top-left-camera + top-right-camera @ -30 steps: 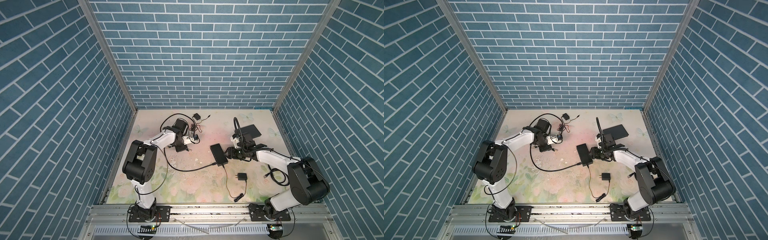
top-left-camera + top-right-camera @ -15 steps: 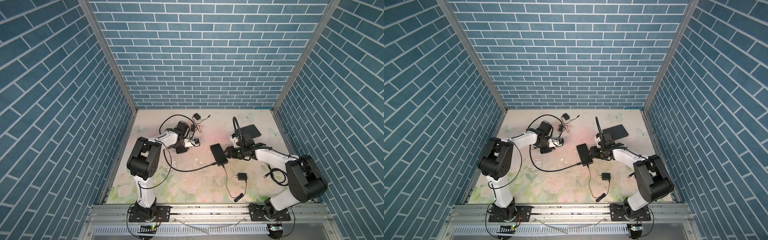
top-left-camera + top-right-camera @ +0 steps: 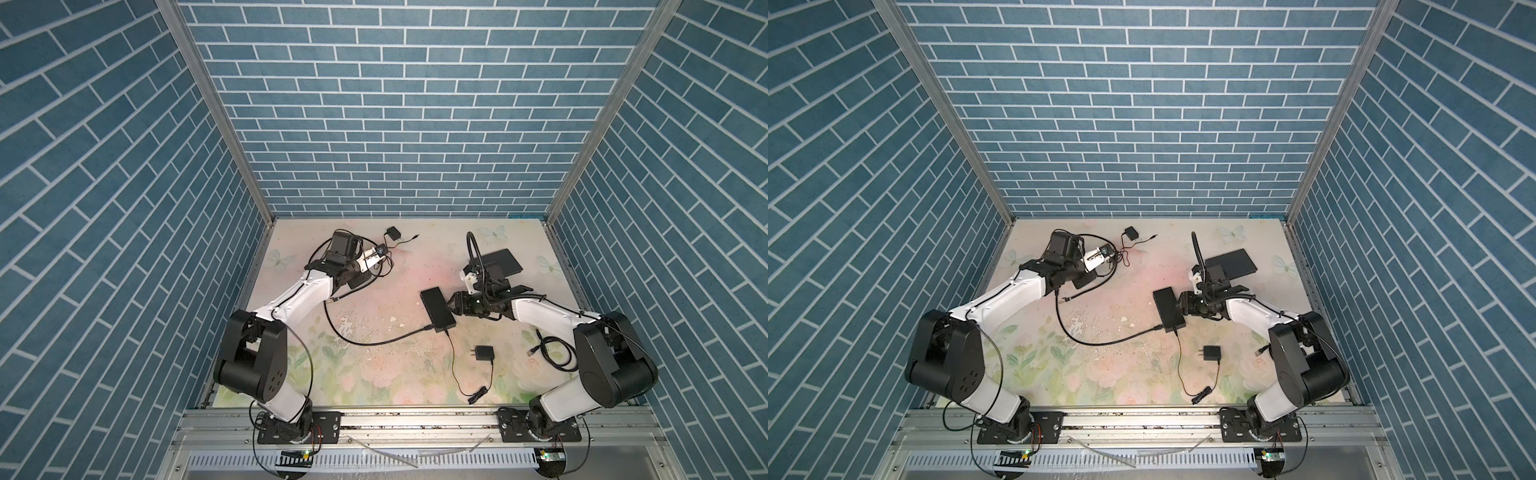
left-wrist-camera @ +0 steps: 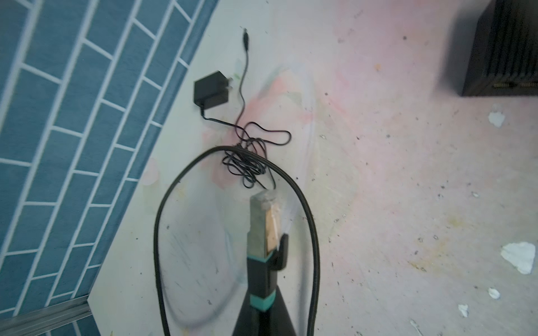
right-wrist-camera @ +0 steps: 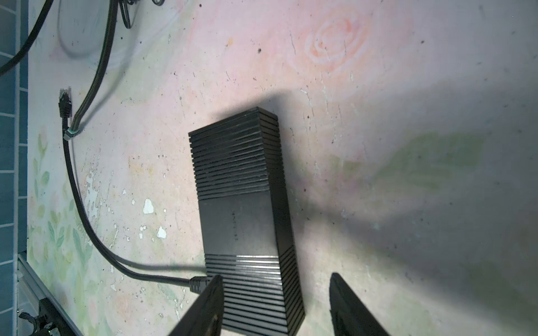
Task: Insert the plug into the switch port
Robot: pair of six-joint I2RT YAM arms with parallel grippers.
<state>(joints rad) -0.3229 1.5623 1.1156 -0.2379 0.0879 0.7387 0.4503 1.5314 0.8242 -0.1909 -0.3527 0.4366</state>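
Having closed on a plug this past second at 11 o'clock on the desk (image 3: 386, 374), left hand (image 3: 380, 252) leaves another plug (image 3: 327, 300) loose at 9 o'clock of the switch (image 3: 436, 300), which open right hand (image 3: 451, 306) straddles.

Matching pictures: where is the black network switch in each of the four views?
Top view: network switch right of centre, at the right tool's tips.
Top view: switch again right of centre.
Left wrist: only a ribbed corner, at the picture's edge.
Right wrist: mid-picture, between the open tool's fingers.
Shared landmark: Ethernet cable plugged into its side, in both top views and right wrist.
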